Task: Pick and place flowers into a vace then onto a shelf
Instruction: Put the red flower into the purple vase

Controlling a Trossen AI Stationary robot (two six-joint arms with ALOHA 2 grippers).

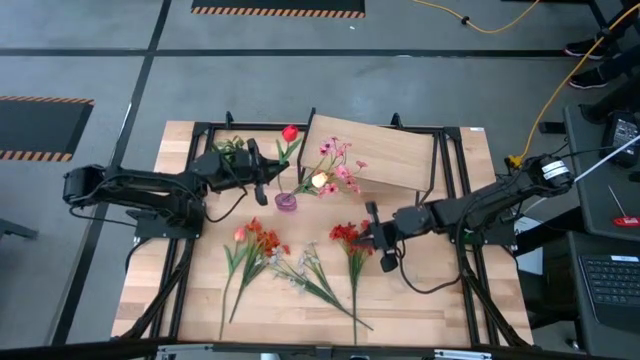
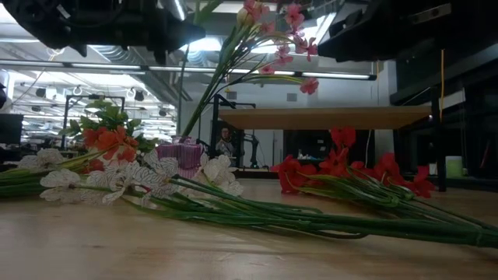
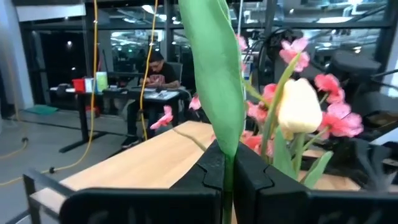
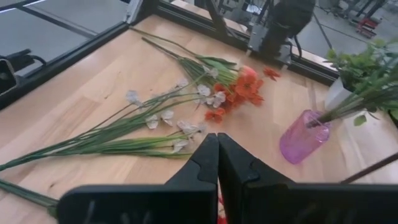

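At ten o'clock of the vase (image 1: 286,201), a red flower (image 1: 289,133) is being pinched by the left gripper (image 1: 262,172) for insertion. Its stem already reaches down into the vase's mouth. At four o'clock, the right gripper (image 1: 381,243) is being held pressed together, empty.

The tabletop (image 2: 233,249) fills the foreground. A white-bloomed spray (image 2: 132,177) lies flat on it at the left, its green stems (image 2: 311,218) running toward the right edge. An orange-bloomed bunch (image 2: 109,141) lies behind the white one. A red-bloomed bunch (image 2: 342,167) lies at the right. A purple vase (image 2: 180,155) stands upright behind the white blooms and holds pink-bloomed stems (image 2: 272,39) that lean to the right. The shelf (image 2: 327,117) stands farther back on black legs. Dark arm parts (image 2: 101,23) hang at the upper edge.
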